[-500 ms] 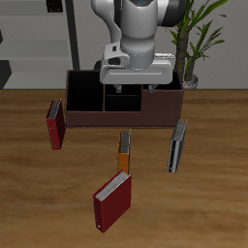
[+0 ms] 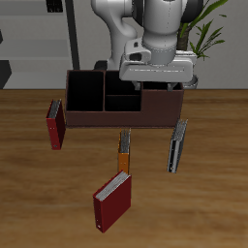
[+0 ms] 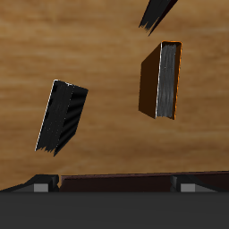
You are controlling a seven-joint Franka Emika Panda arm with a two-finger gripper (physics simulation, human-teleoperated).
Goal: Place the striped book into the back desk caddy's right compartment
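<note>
The striped book (image 2: 177, 145) stands upright on the table, just in front of one end of the back desk caddy (image 2: 97, 116). It also shows in the wrist view (image 3: 61, 116). My gripper (image 2: 158, 85) hangs above that same end of the caddy, over its wide end section, which the hand mostly hides. In the wrist view my gripper (image 3: 114, 188) is open and empty, with its grey fingertips (image 3: 40, 188) set wide apart above the caddy's rim (image 3: 116, 182).
An orange-spined book (image 2: 124, 150) stands in front of the caddy's middle, and it also shows in the wrist view (image 3: 163, 80). One dark red book (image 2: 55, 124) stands at the caddy's other end, another (image 2: 111, 201) nearer the table's front edge. A potted plant (image 2: 199, 39) stands behind.
My gripper has moved sideways along the caddy, from over its middle sections to the end nearest the striped book. The books have not moved.
</note>
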